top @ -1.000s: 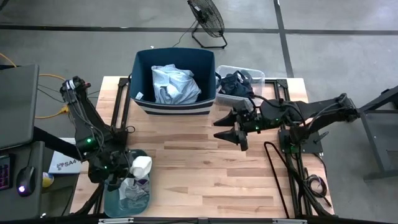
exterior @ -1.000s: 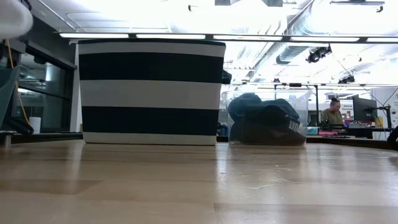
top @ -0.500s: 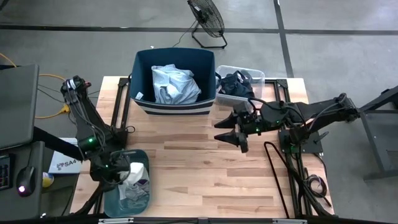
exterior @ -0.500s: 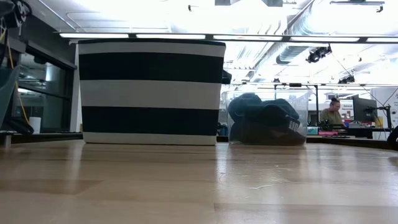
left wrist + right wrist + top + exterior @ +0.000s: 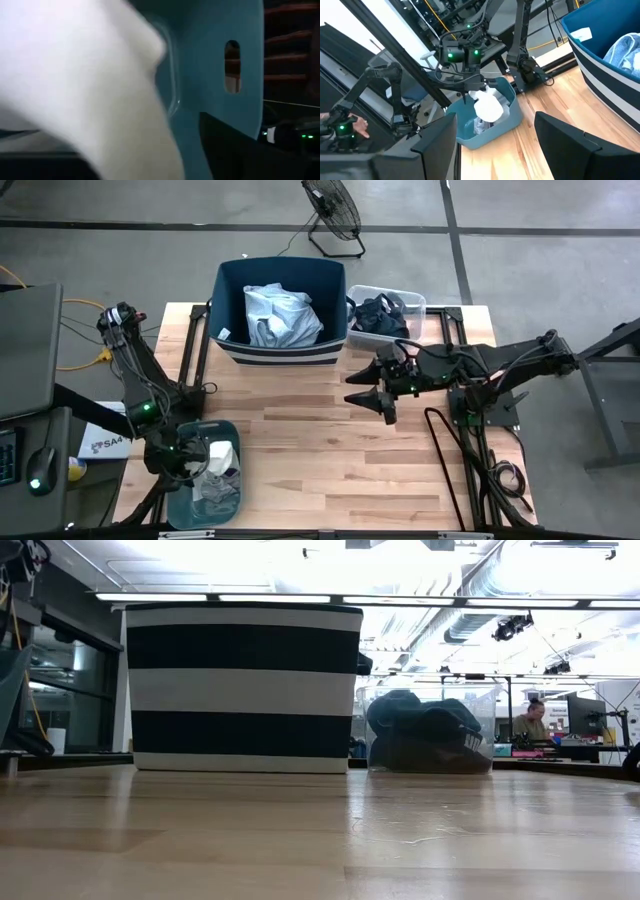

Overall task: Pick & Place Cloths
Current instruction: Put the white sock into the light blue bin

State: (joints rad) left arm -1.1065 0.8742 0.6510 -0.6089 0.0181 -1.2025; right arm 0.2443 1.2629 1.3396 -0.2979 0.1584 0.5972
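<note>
A crumpled light blue shirt (image 5: 281, 316) fills the navy bin at 12 o'clock. Dark navy and black pieces (image 5: 380, 313) are bunched in the clear box at 1 o'clock. A white sock (image 5: 222, 455) tops a heap of grey and maroon cloths (image 5: 214, 488) in the teal tub at 8 o'clock.

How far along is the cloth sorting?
Done: a light blue shirt lies in the navy bin. In hand: the left gripper opens, empty, over a white sock in the teal tub, which holds more pieces. Left: dark garments in the clear box. The right gripper hovers open, empty.
</note>
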